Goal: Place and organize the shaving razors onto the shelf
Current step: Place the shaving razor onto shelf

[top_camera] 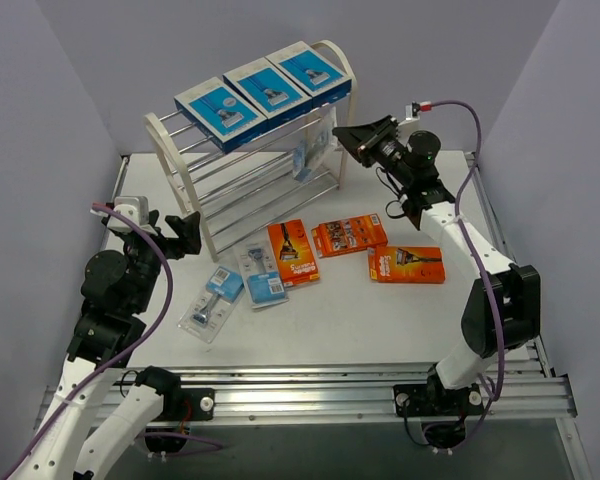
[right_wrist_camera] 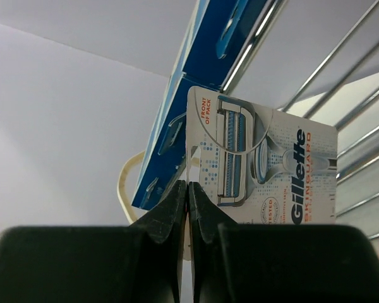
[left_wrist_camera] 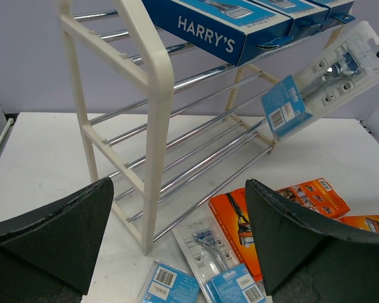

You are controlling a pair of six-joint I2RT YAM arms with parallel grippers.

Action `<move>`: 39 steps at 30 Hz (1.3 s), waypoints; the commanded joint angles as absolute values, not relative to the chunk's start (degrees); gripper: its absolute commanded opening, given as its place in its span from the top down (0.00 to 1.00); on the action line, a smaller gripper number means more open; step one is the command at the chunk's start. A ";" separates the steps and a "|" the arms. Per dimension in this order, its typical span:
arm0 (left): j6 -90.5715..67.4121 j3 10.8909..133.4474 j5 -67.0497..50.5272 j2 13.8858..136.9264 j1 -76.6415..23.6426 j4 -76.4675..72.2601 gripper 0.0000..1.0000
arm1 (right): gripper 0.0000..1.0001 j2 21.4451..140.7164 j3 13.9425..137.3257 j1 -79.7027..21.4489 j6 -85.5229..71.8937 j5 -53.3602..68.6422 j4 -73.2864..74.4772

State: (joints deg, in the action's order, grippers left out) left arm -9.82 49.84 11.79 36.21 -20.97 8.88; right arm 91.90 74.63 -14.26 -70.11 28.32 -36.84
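The white-framed shelf (top_camera: 170, 165) stands at the back of the table with three blue razor boxes (top_camera: 266, 88) side by side on its top tier. My right gripper (top_camera: 348, 135) is shut on the edge of a clear blister pack (top_camera: 308, 155), holding it tilted at the shelf's right end, just under the top tier. In the right wrist view the fingertips (right_wrist_camera: 177, 199) pinch that pack (right_wrist_camera: 271, 170) beneath the blue boxes (right_wrist_camera: 202, 76). My left gripper (top_camera: 185, 232) stands open and empty by the shelf's left end panel (left_wrist_camera: 155, 95); it sees the held pack (left_wrist_camera: 322, 79).
On the table in front of the shelf lie two blister packs (top_camera: 212, 300) (top_camera: 260, 275) and three orange packs (top_camera: 293, 252) (top_camera: 349, 236) (top_camera: 406, 264). Grey walls close in the left, right and back sides. The lower chrome tiers (left_wrist_camera: 196, 148) carry nothing.
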 commanded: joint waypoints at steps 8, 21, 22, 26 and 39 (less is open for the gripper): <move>-10.20 50.98 10.63 36.47 -21.27 7.47 0.06 | 1.00 94.92 74.01 -15.91 -79.36 27.07 -57.20; -10.46 50.89 10.19 36.39 -21.45 7.30 0.06 | 1.00 98.26 63.99 -15.47 -83.23 25.66 -67.85; -10.37 50.98 10.28 36.30 -21.53 7.29 0.06 | 1.00 98.26 63.81 -15.38 -83.15 25.58 -67.85; -10.37 50.89 10.28 36.30 -21.71 7.38 0.06 | 1.00 97.56 61.97 -14.68 -82.88 25.23 -68.47; -10.28 50.89 10.20 36.65 -21.97 7.47 0.06 | 1.00 92.64 54.67 -15.47 -71.02 17.59 -59.51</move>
State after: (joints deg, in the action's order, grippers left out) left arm -10.07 49.84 10.66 36.53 -21.56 8.88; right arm 97.45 54.94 -14.50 -77.12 21.82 -59.29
